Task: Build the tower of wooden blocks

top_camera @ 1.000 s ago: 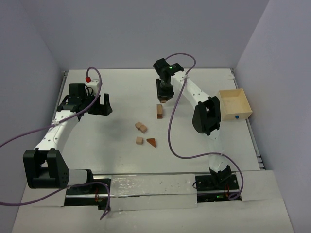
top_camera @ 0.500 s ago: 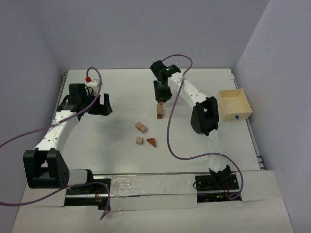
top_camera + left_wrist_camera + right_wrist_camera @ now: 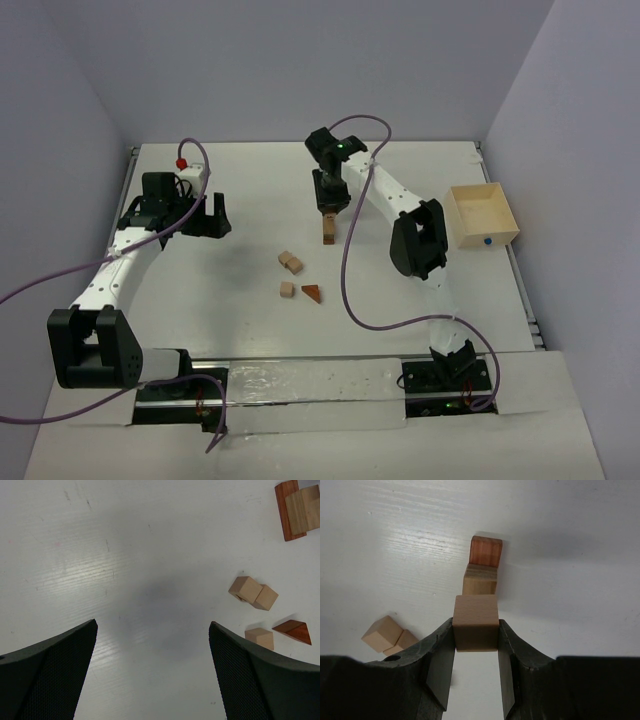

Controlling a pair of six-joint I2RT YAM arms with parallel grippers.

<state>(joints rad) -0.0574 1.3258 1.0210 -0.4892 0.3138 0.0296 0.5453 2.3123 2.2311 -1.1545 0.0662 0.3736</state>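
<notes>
1. Placement is the step in hand: in the right wrist view, the right gripper (image 3: 476, 630) pinches a tan cube (image 3: 476, 614) between its jaws at lower centre.
2. The tower (image 3: 481, 567) stands just above that cube in the frame. It is a narrow column with a tan block on top of reddish-brown, and held cube and column look apart.
3. In the overhead view the tower (image 3: 328, 230) is at centre, with the right gripper (image 3: 330, 203) just above it in the frame.
4. Three loose tan cubes (image 3: 290, 262) and a reddish-brown wedge (image 3: 312, 293) lie lower left of the tower, well apart from it.
5. The left gripper (image 3: 152, 630) hangs over bare table (image 3: 100, 555) with its jaws spread wide, holding nothing.
6. Judgement: the next move calls for squaring the held cube over the tan top and lowering it straight. The jaws should part only once it sits flat, since a sideways nudge could topple the column.
</notes>
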